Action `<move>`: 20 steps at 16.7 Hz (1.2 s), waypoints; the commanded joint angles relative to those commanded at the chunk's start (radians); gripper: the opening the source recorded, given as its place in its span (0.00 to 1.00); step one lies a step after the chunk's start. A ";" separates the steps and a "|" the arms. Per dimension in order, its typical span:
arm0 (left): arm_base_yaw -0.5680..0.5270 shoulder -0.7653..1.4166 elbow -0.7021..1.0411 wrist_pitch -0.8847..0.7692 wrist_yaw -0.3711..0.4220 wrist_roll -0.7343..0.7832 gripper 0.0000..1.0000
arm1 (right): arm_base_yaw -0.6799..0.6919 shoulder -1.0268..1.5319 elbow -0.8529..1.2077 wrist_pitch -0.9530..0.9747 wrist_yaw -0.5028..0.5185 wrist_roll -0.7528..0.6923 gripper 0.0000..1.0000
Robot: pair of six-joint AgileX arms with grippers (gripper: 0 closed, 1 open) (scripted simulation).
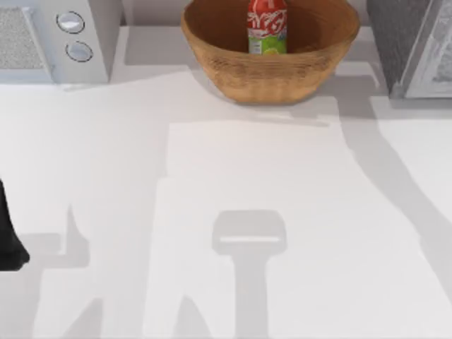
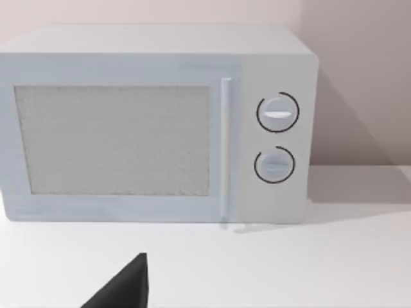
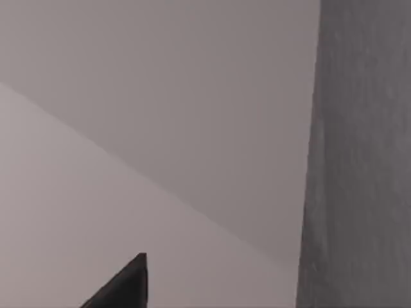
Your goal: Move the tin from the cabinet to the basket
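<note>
You are looking at a rendered kitchen-like setting — a white microwave [image 2: 157,125] with two round knobs, a wicker basket [image 1: 272,67] and a grey cabinet [image 1: 409,42] line a plain white bench [image 1: 226,212].

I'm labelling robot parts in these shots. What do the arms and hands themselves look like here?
Little of them shows. The left arm is a matte black, rounded shape at the top view's left edge. Each wrist view has a plain black wedge of the hand: left hand, right hand. No cables or markings visible.
</note>
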 joint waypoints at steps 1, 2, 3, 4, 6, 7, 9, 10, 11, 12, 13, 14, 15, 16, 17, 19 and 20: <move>0.000 0.000 0.000 0.000 0.000 0.000 1.00 | -0.026 -0.119 -0.084 -0.026 -0.026 -0.001 1.00; 0.000 0.000 0.000 0.000 0.000 0.000 1.00 | -0.053 -0.242 -0.170 -0.053 -0.052 -0.001 1.00; 0.000 0.000 0.000 0.000 0.000 0.000 1.00 | -0.080 -0.366 -0.257 -0.080 -0.080 -0.002 1.00; 0.000 0.000 0.000 0.000 0.000 0.000 1.00 | -0.108 -0.489 -0.344 -0.107 -0.107 -0.003 1.00; 0.000 0.000 0.000 0.000 0.000 0.000 1.00 | -0.162 -0.731 -0.517 -0.161 -0.162 -0.004 1.00; 0.000 0.000 0.000 0.000 0.000 0.000 1.00 | -0.188 -0.845 -0.602 -0.187 -0.189 -0.004 1.00; 0.000 0.000 0.000 0.000 0.000 0.000 1.00 | -0.238 -1.053 -0.764 -0.236 -0.241 -0.006 1.00; 0.000 0.000 0.000 0.000 0.000 0.000 1.00 | -0.261 -1.144 -0.838 -0.259 -0.265 -0.006 1.00; 0.000 0.000 0.000 0.000 0.000 0.000 1.00 | -0.282 -1.224 -0.907 -0.280 -0.287 -0.007 1.00; 0.000 0.000 0.000 0.000 0.000 0.000 1.00 | -0.301 -1.294 -0.970 -0.300 -0.308 -0.007 1.00; 0.000 0.000 0.000 0.000 0.000 0.000 1.00 | -0.318 -1.353 -1.024 -0.317 -0.326 -0.008 1.00; 0.000 0.000 0.000 0.000 0.000 0.000 1.00 | -0.333 -1.402 -1.071 -0.332 -0.342 -0.008 1.00; 0.000 0.000 0.000 0.000 0.000 0.000 1.00 | -0.345 -1.441 -1.108 -0.344 -0.354 -0.009 1.00; 0.000 0.000 0.000 0.000 0.000 0.000 1.00 | -0.355 -1.468 -1.135 -0.353 -0.364 -0.009 1.00; 0.000 0.000 0.000 0.000 0.000 0.000 1.00 | -0.360 -1.485 -1.151 -0.359 -0.370 -0.009 1.00; 0.000 0.000 0.000 0.000 0.000 0.000 1.00 | -0.363 -1.492 -1.158 -0.361 -0.373 -0.009 1.00; 0.000 0.000 0.000 0.000 0.000 0.000 1.00 | -0.363 -1.492 -1.158 -0.361 -0.373 -0.009 1.00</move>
